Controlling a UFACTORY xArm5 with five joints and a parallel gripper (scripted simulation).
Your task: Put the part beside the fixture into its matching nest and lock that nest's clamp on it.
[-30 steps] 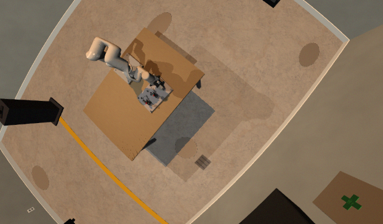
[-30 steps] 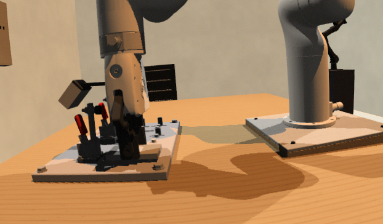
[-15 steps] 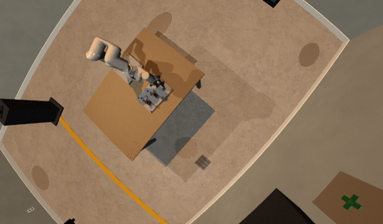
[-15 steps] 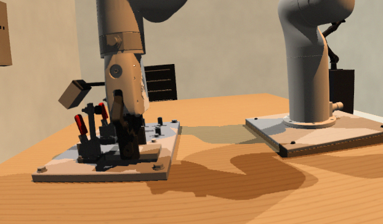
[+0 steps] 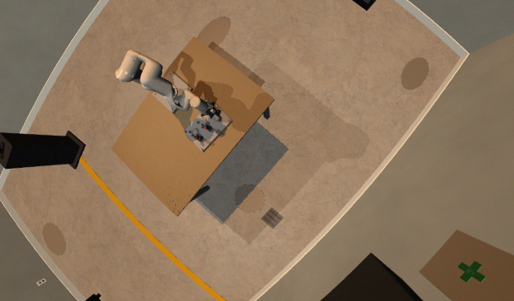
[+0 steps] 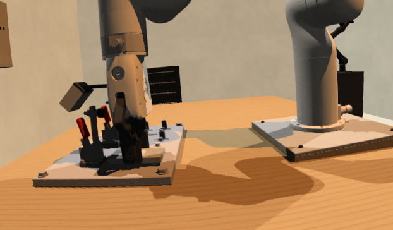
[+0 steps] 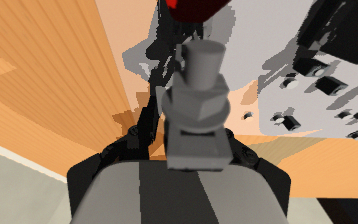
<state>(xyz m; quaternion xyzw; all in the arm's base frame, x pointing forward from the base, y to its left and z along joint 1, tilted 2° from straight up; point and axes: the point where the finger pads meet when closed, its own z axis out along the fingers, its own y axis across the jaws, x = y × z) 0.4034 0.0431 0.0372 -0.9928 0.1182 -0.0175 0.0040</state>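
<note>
My gripper [image 6: 132,158] is low over the near end of the fixture plate [image 6: 103,181] [image 5: 204,148] in the exterior view, its fingers shut on the part. The part [image 6: 154,155] is a flat, light block, low and about level in the near nest. The fingers hide its middle and the side blocks. Contact with pads and stop block cannot be made out. That nest's clamp [image 6: 93,126] stands open, bar upright, its red handle [image 6: 83,127] leaning outward. In the wrist view the clamp's grey spindle [image 7: 205,65] stands close before the camera and hides the fingertips and part.
A second clamp's red handle [image 6: 105,114] stands just behind the near clamp. Small dark blocks and pads [image 7: 331,86] of the neighbouring nests lie to the right in the wrist view. The wrist camera [image 6: 76,96] juts out above the near clamp. The robot's base plate [image 6: 327,142] is at the right.
</note>
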